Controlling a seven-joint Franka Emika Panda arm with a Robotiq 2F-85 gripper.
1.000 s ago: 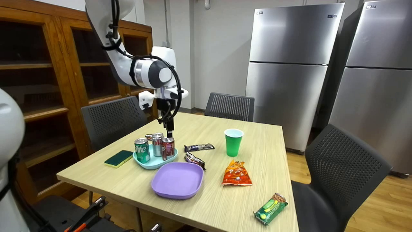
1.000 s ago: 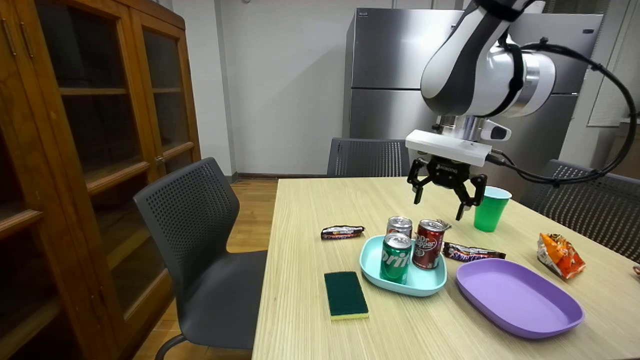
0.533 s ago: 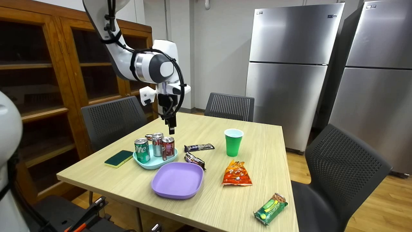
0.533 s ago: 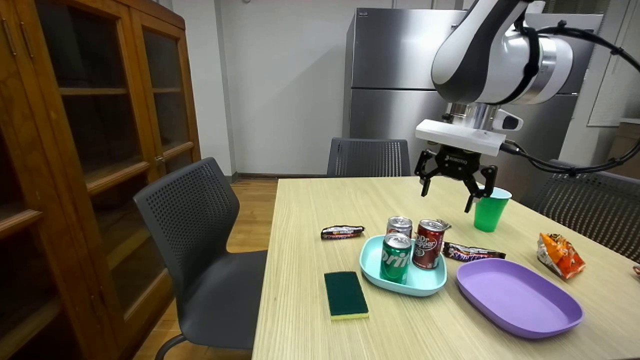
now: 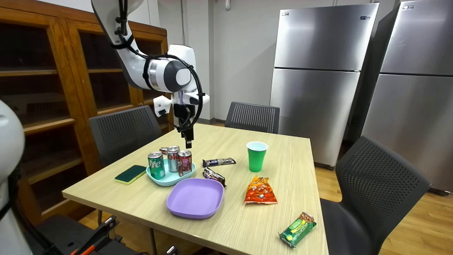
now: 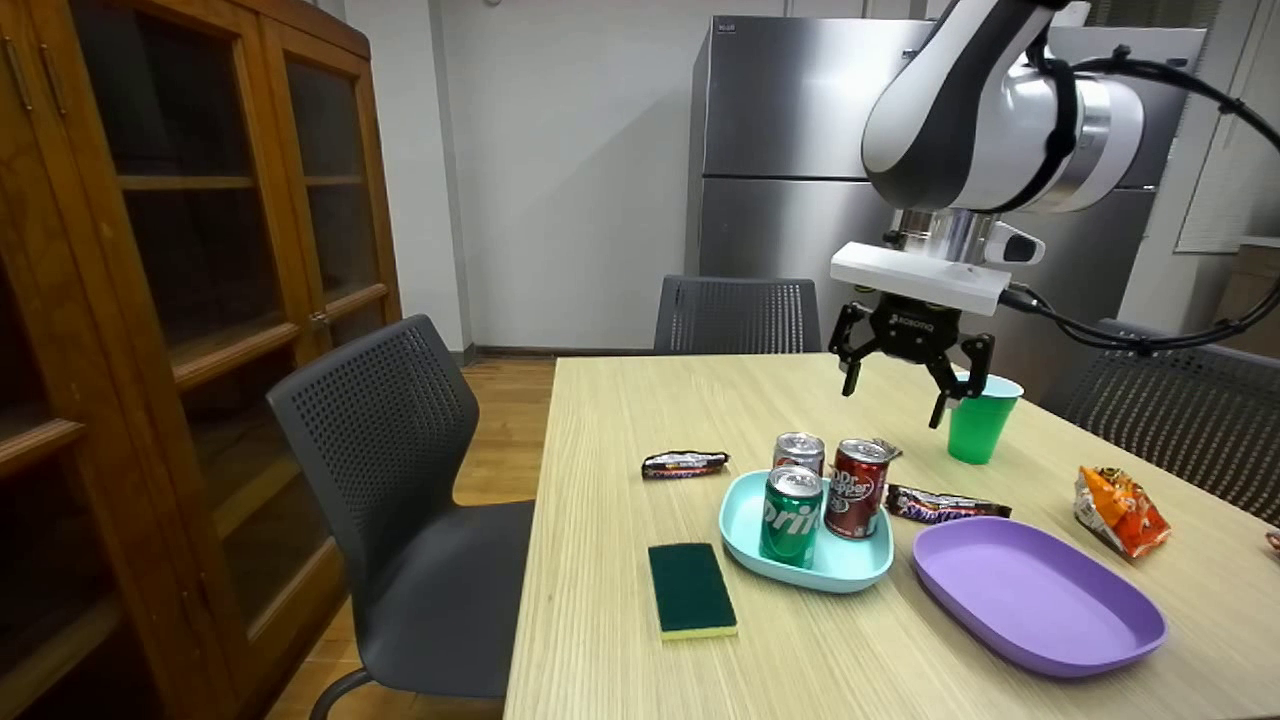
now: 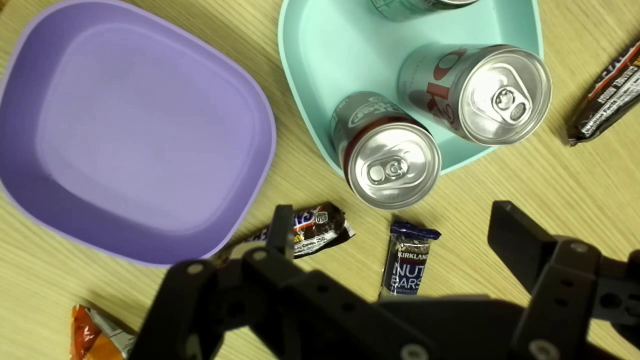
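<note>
End effector [image 6: 893, 405] spread wide, holding nothing above the desk [image 6: 620, 410]

Seen between the jaws in the wrist view, the nut bar [image 7: 406, 262] lies near the teal tray [image 7: 345, 50]. The tray's raised rim probably keeps the upright Dr Pepper can [image 6: 856, 490], silver can [image 7: 475, 95] and Sprite can [image 6: 790, 520] gathered. Between nut bar and purple tray [image 7: 145, 130] lies a dark-wrapped bar [image 6: 948, 506]; this clutter may crowd the jaws.

Your nut bar [image 7: 406, 262] and Dr Pepper can [image 6: 857, 490], near each other
You see the nut bar lying flat and wrapped on the table [image 5: 283, 156], its dark blue label facing up, apart from the turquoise tray [image 6: 742, 520]. You find the dark red can standing upright inside that tray, close to its rim, pull tab flat.
</note>
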